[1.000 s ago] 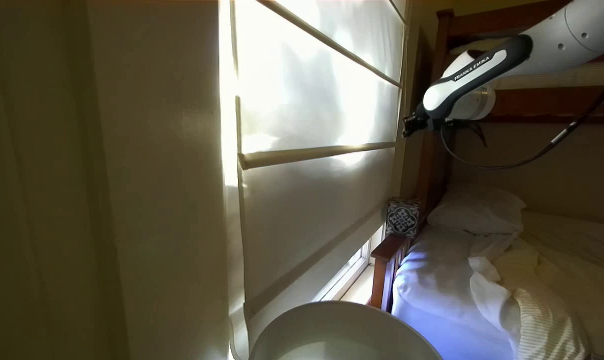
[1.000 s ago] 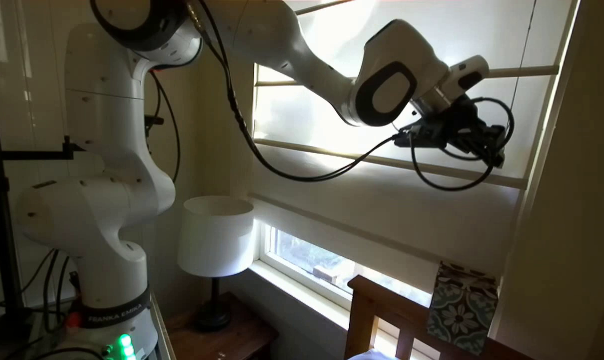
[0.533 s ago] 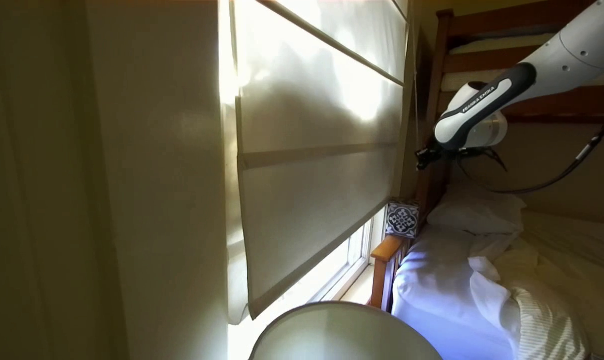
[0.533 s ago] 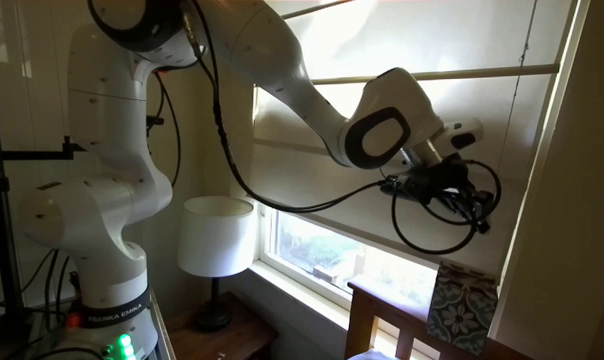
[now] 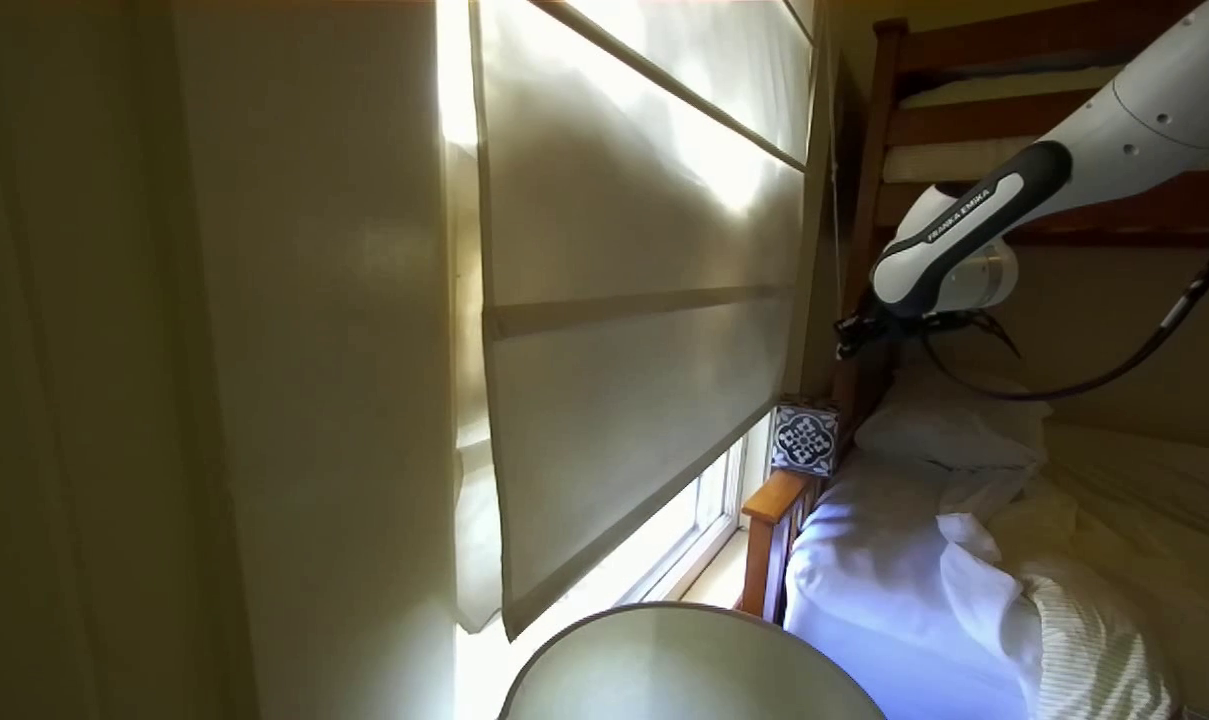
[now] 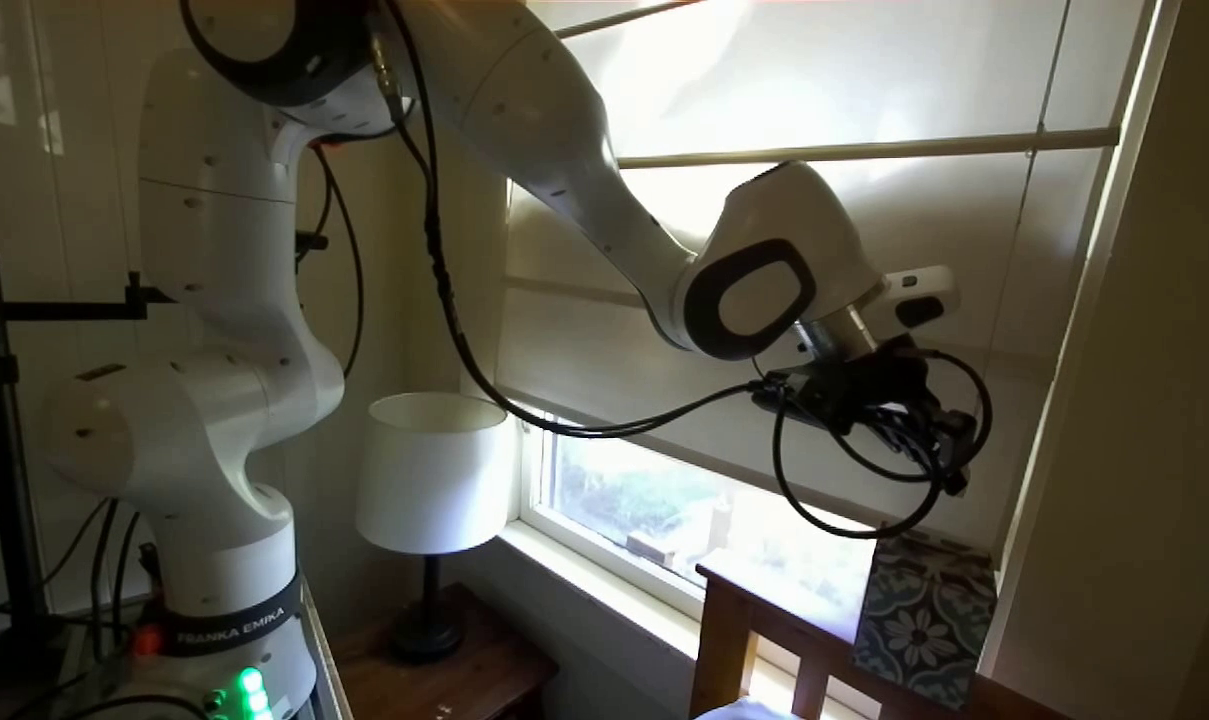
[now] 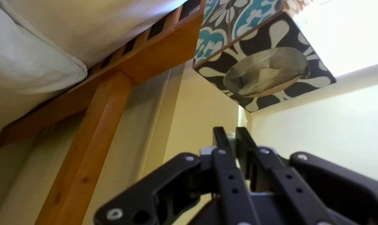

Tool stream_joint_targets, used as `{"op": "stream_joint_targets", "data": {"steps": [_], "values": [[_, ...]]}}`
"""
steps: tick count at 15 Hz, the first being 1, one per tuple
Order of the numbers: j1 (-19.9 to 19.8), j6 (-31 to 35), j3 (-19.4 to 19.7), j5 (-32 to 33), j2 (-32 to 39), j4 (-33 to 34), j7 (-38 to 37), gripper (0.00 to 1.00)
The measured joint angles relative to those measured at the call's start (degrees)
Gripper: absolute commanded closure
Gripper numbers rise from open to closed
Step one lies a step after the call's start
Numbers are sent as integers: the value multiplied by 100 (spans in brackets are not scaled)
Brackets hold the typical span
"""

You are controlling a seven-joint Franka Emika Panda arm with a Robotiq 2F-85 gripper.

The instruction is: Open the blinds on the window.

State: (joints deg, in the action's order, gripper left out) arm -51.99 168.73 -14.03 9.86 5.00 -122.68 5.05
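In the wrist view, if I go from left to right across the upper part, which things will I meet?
White fabric bedding → orange-brown wooden bed rail → flower-patterned box in black, white and turquoise → glass window, glaring with daylight.

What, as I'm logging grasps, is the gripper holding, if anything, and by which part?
The gripper appears to hold the blind cord by a small pale piece at its lower end.

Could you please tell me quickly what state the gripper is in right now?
Gripper: closed, holding the pull cord.
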Motion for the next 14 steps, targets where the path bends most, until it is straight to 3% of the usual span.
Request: {"op": "stream_joint_targets", "data": {"steps": [6, 10, 14], "values": [[1621, -162, 1742, -13, 433, 115, 5, 97], [2136, -159, 2550, -28, 981, 110, -17, 97], [2356, -159, 3121, -61, 1434, 106, -48, 97]]}}
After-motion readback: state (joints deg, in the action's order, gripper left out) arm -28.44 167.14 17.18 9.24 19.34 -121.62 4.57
